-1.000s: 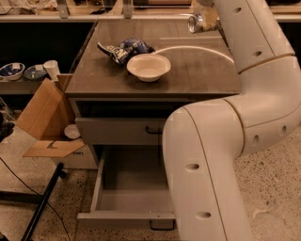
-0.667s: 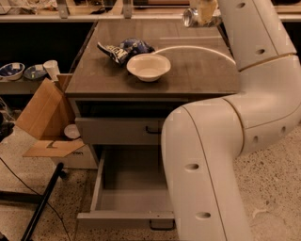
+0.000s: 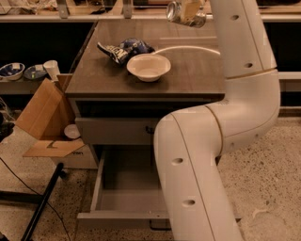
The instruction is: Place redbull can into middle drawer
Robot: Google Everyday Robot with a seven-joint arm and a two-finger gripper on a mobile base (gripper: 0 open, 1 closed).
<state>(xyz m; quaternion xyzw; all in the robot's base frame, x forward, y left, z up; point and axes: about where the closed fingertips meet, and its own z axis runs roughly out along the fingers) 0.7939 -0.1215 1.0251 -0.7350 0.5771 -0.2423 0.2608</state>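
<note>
Item: slim metal can (image 3: 173, 11), shiny round end turned left, held tilted in the clenched gripper (image 3: 189, 10) above the far edge of the wood-grain table (image 3: 188, 75). Below, the middle drawer (image 3: 127, 188) stands open, grey and flat-floored. On the tabletop: round white bowl (image 3: 148, 66), crinkled blue bag (image 3: 123, 48).

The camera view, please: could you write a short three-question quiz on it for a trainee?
1. True or false: the middle drawer is pushed shut.
2. Where is the redbull can? A: on the floor. B: lying sideways in the gripper, raised over the far edge of the table. C: in the cardboard box.
3. Name the blue and white item lying beside the white bowl.

Key: 1 false, it stands open. 2 B. 3 the snack bag.
</note>
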